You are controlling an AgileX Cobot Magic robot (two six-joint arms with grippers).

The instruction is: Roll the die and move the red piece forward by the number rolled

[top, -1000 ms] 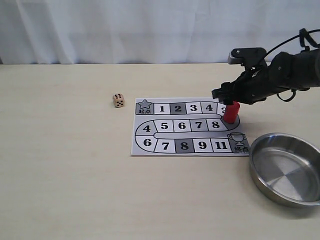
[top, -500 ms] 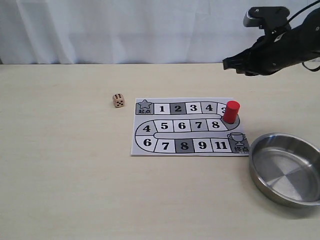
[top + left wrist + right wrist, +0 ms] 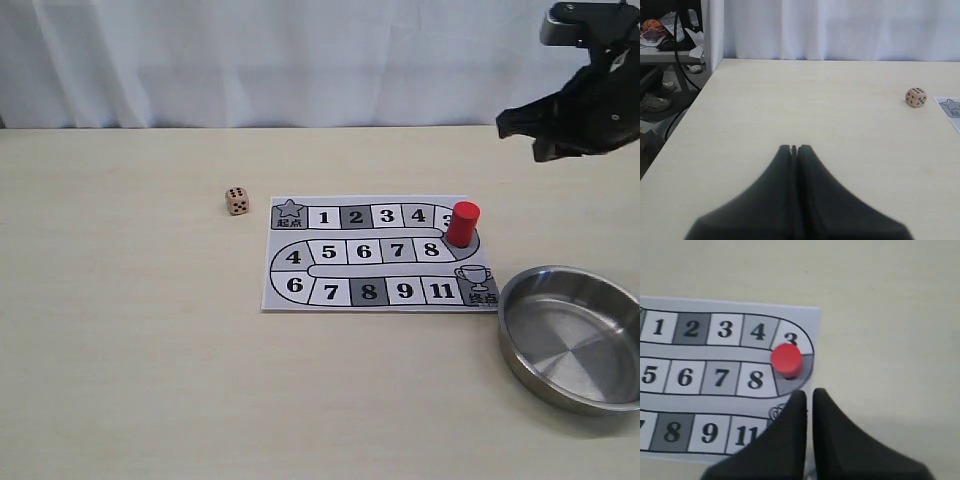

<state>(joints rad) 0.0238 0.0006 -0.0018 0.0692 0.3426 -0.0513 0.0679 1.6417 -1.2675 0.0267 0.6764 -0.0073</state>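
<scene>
The red piece (image 3: 462, 222) stands upright on the game board's (image 3: 365, 252) right bend (by square 3). The die (image 3: 237, 200) sits on the table left of the board. The right gripper (image 3: 807, 395) hangs high at the far right, closed and empty. The left gripper (image 3: 794, 148) is closed too.

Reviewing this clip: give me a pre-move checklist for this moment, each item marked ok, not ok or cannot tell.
1. The die lies on the table, off the board: ok.
2. Top number of the die readable: cannot tell.
3. The red piece stands upright on the track's bend beside 3: ok.
4. The right gripper is shut, empty, raised clear of the red piece: ok.
5. The left gripper is shut, empty: ok.
</scene>
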